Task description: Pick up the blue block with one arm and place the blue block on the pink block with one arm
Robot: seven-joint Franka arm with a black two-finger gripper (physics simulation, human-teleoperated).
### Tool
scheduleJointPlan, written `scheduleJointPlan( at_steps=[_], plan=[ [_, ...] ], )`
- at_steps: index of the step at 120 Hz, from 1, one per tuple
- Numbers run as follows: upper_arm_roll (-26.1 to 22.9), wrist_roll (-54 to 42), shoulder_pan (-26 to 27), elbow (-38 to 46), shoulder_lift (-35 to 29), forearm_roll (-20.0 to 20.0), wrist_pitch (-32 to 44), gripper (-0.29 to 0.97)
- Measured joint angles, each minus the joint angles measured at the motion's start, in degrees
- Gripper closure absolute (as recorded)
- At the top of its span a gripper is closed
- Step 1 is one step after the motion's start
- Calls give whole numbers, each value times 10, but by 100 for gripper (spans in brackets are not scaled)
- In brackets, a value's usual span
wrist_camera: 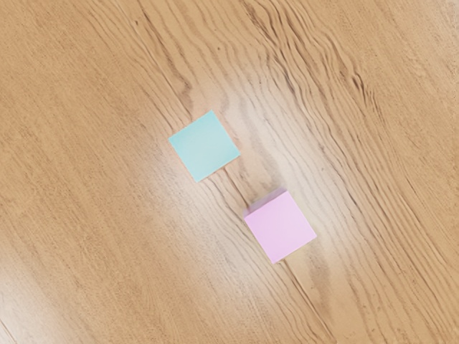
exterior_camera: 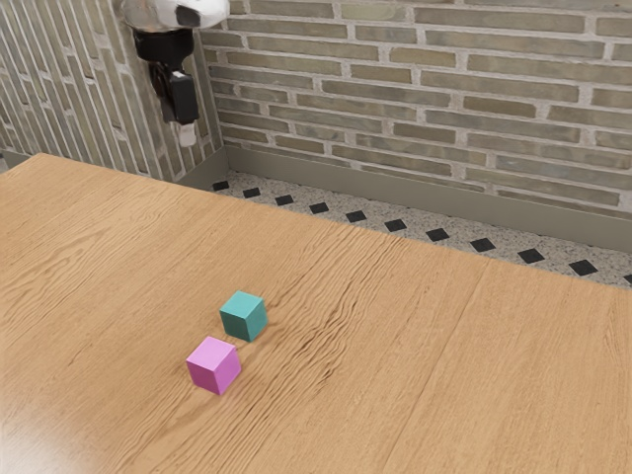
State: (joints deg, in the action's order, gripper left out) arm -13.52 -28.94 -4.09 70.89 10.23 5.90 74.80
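Right, wooden desk (exterior_camera: 444, 375), wavy grain, glossy sheen at near corner. Brick wall (exterior_camera: 444, 79) behind, speckled floor (exterior_camera: 415, 222) with black diamond tiles at its foot. Blue block (exterior_camera: 243, 315), teal in tint, flat on desk near middle. Pink block (exterior_camera: 213, 364) just beside, nearer camera, narrow gap, not touching. Hand (exterior_camera: 185, 123) high at exterior view's upper left, well above and well apart from both blocks. Holding nothing; how wide, cannot tell. Wrist view: blue block (wrist_camera: 204, 145) and pink block (wrist_camera: 280, 226) far below hand, side toward side, apart.

wall (exterior_camera: 444, 79): grey brick | floor (exterior_camera: 415, 215): speckled, black diamonds | table (exterior_camera: 444, 375): wood
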Motion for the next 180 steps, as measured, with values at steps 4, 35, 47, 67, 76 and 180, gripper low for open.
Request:
scheduleJointPlan(
  at_steps=[4,35,47,67,76,180],
  plan=[
    [0,8,25,1,15,3,2,0],
    [-1,55,44,1,84,23,28,0],
    [-3,58,38,6,91,29,48,0],
    [-2,37,21,78,97,-10,119,0],
    [-1,29,11,115,95,-36,166,0],
    [25,461,-75,443,29,-23,619,0]
  ],
)
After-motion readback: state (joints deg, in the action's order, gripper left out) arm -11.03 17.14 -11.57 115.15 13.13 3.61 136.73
